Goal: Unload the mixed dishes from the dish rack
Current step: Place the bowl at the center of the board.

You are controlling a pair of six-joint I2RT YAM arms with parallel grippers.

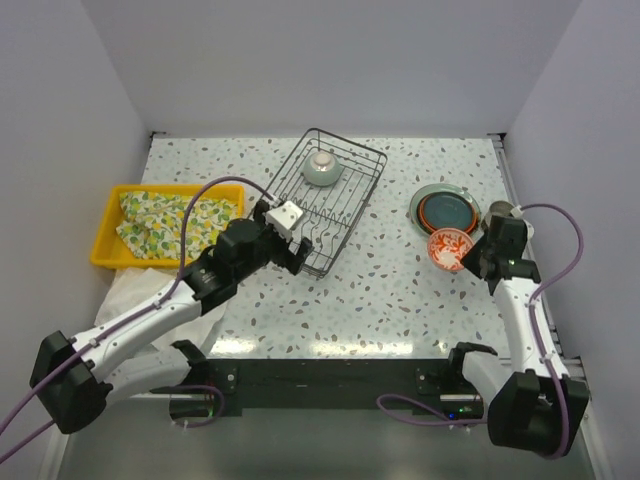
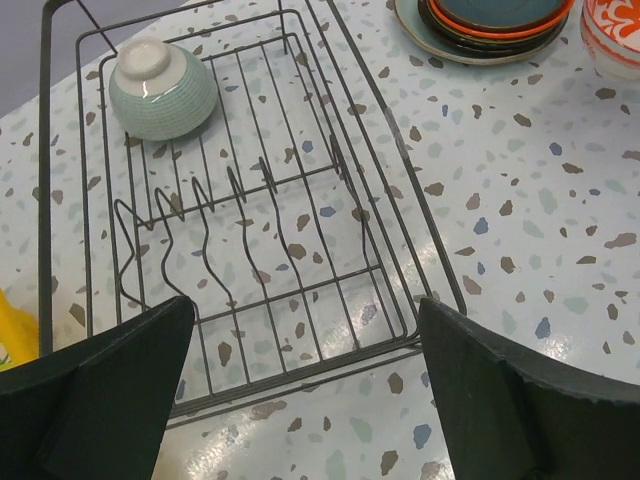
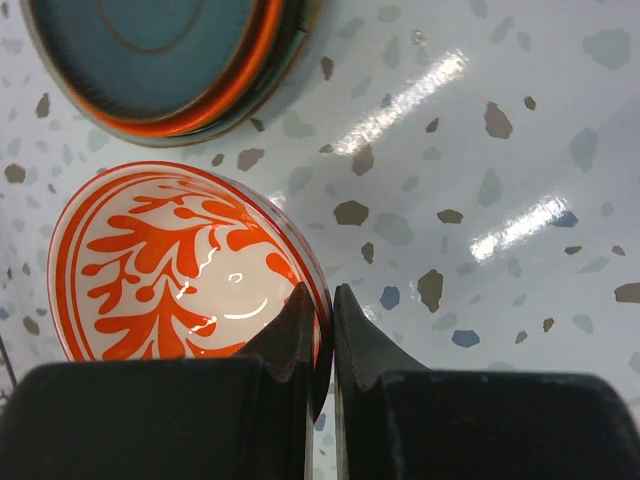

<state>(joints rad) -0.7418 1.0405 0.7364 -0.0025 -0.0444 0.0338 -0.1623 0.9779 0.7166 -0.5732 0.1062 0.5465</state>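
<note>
The black wire dish rack (image 1: pixel 330 200) stands at the table's middle back and holds one upside-down celadon bowl (image 1: pixel 323 168); rack (image 2: pixel 240 240) and bowl (image 2: pixel 162 90) also show in the left wrist view. My left gripper (image 1: pixel 285 240) is open and empty at the rack's near left corner. A stack of plates (image 1: pixel 445 209) lies on the table at the right. My right gripper (image 3: pixel 322 300) is shut on the rim of the red-patterned white bowl (image 3: pixel 185 265), which is just in front of the stack (image 3: pixel 160 60) above the table. A beige cup (image 1: pixel 497 211) stands behind the right wrist.
A yellow plastic tray (image 1: pixel 115 225) with a yellow-patterned cloth (image 1: pixel 165 222) sits at the left. A white cloth (image 1: pixel 150 290) lies in front of it under the left arm. White walls close in the table at the back and sides.
</note>
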